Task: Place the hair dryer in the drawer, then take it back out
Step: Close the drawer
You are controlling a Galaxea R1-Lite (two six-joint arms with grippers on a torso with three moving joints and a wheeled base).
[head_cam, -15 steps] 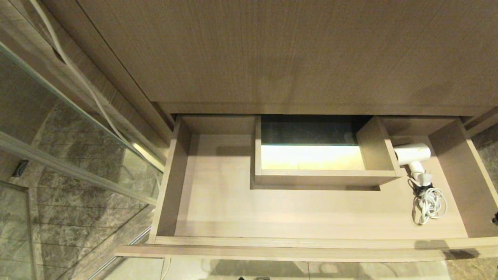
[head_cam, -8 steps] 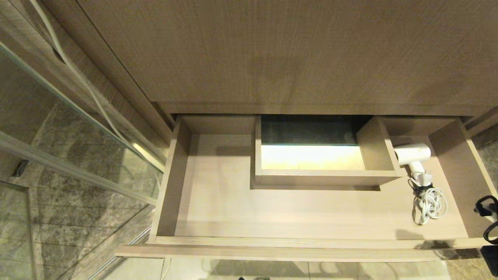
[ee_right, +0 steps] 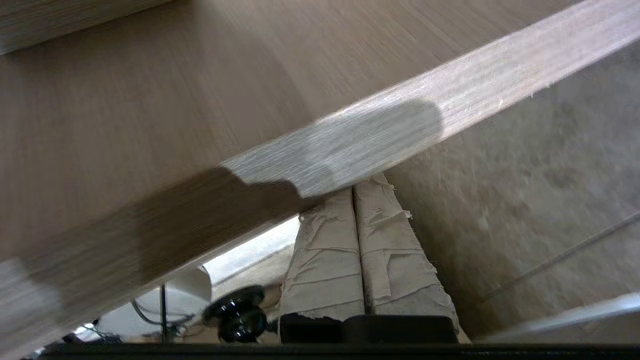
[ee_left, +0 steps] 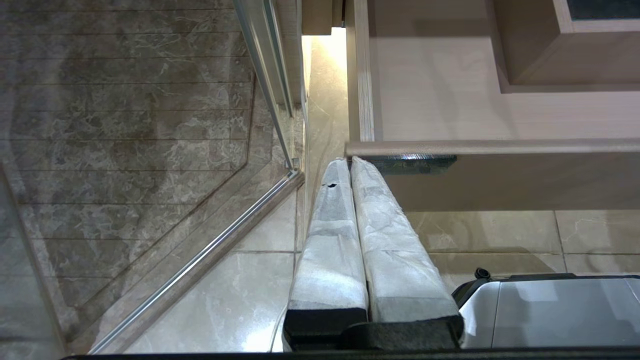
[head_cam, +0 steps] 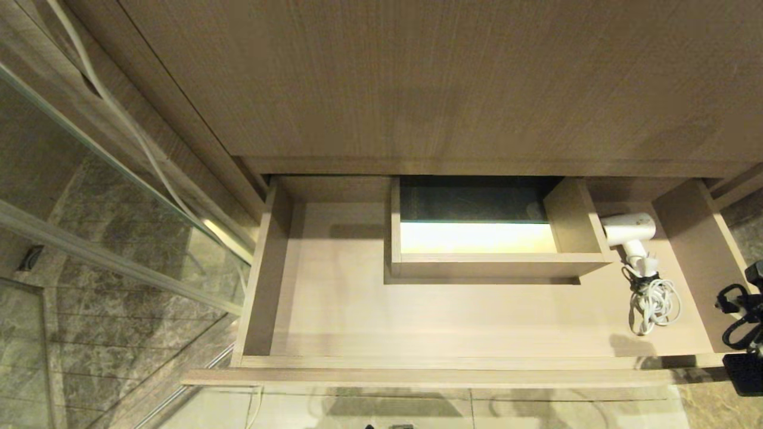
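The right hand (ee_right: 356, 192) is closed on nothing, its two cloth-wrapped fingers (ee_right: 325, 250) pressed flat together. In its own wrist view the tips sit just under the pale top edge of the drawer (ee_right: 380, 120), whose wood-grain front fills the picture beyond them; whether they touch that edge cannot be told. In the head view only dark parts of the right arm (head_cam: 742, 333) show at the right border, beside the drawer's right front corner and outside its wall. The left hand (ee_left: 350, 162) is also closed and empty, its wrapped fingers (ee_left: 330, 240) side by side, with the tips just below the drawer's left front corner, near a small dark label (ee_left: 415, 164) under the front lip. Pale floor tiles (ee_left: 500, 230) lie beneath it, and a glass panel with a metal rail (ee_left: 200, 260) runs off to one side. The drawer (head_cam: 453, 376) stands pulled out below a taller wood-grain panel (head_cam: 417, 77), showing a pale floor and a boxed rectangular cut-out (head_cam: 477, 238) at the back middle. The hair dryer (head_cam: 629, 227) lies inside the drawer at its right end, its white body just beside the cut-out's right wall. Its bundled white cord (head_cam: 653, 304) is coiled on the drawer floor in front of it, well apart from both hands.
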